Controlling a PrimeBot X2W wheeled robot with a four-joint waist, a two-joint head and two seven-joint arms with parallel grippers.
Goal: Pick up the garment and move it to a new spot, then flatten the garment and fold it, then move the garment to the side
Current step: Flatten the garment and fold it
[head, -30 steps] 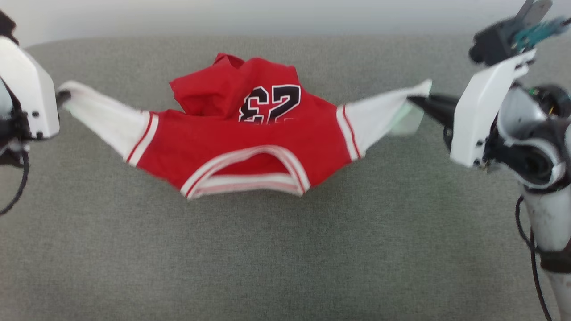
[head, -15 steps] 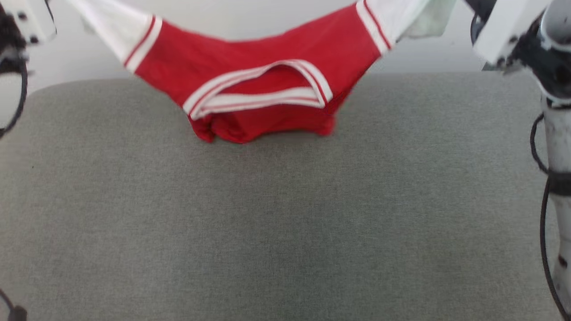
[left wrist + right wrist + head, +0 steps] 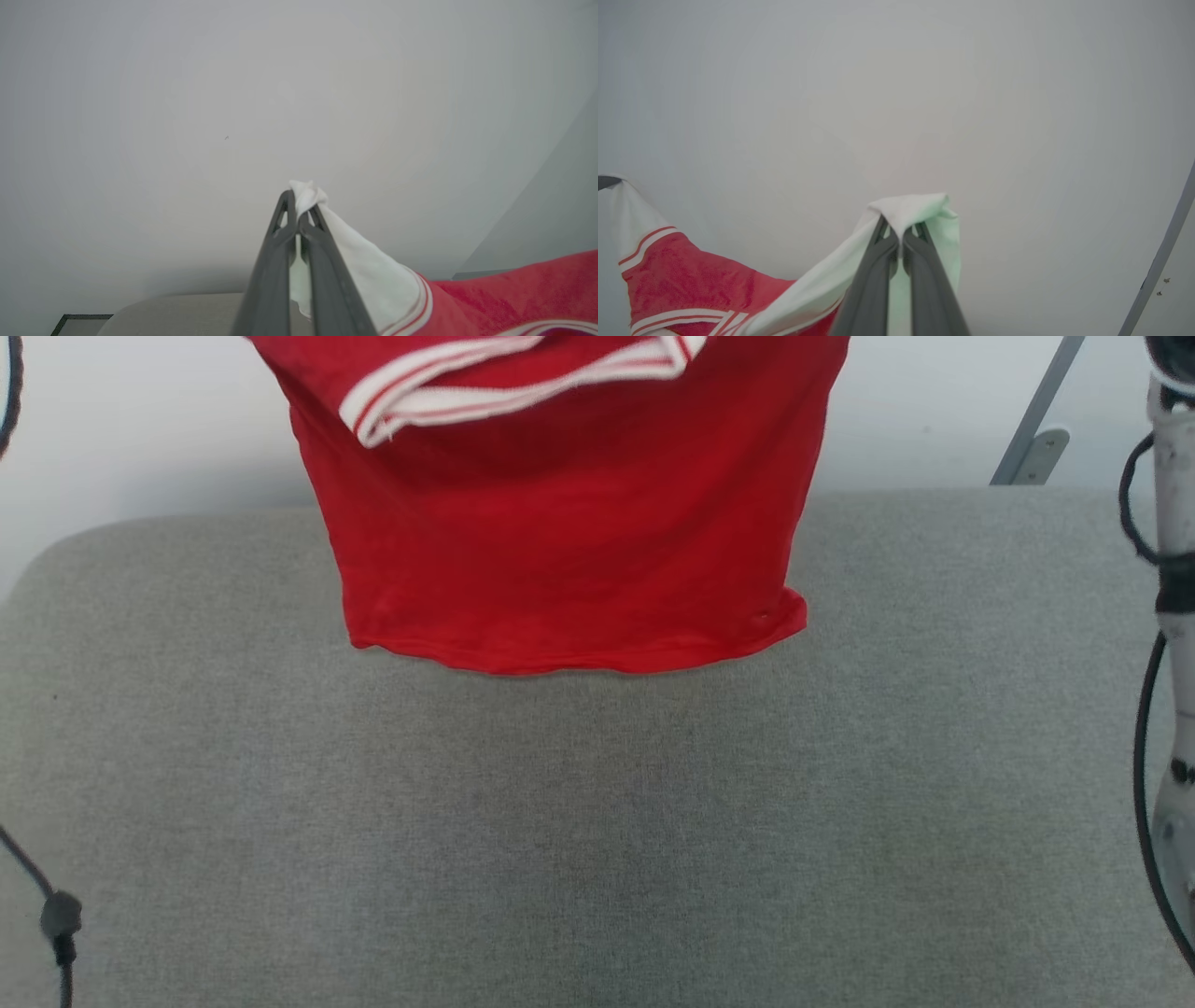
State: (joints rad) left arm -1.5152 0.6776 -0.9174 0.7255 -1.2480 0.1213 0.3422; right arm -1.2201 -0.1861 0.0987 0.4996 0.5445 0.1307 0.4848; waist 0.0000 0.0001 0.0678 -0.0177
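The red garment (image 3: 569,541) hangs in the air above the far half of the grey table (image 3: 597,840), plain red side toward me, its hem just over the surface. Its white-striped collar droops at the top of the head view. In the left wrist view my left gripper (image 3: 297,205) is shut on the tip of a white sleeve (image 3: 369,275). In the right wrist view my right gripper (image 3: 899,224) is shut on the other white sleeve (image 3: 915,210), with the red body (image 3: 691,284) sagging away to the left. The number and lettering are hidden.
A pale wall stands behind the table. A grey metal strut (image 3: 1036,429) leans at the back right. My right arm's pale column and black cable (image 3: 1167,663) run down the right edge, and a black cable (image 3: 56,924) hangs at the lower left.
Both grippers have lifted the garment off the table by its sleeves; it went from crumpled on the surface to hanging full length. The grippers have risen out of the head camera's frame.
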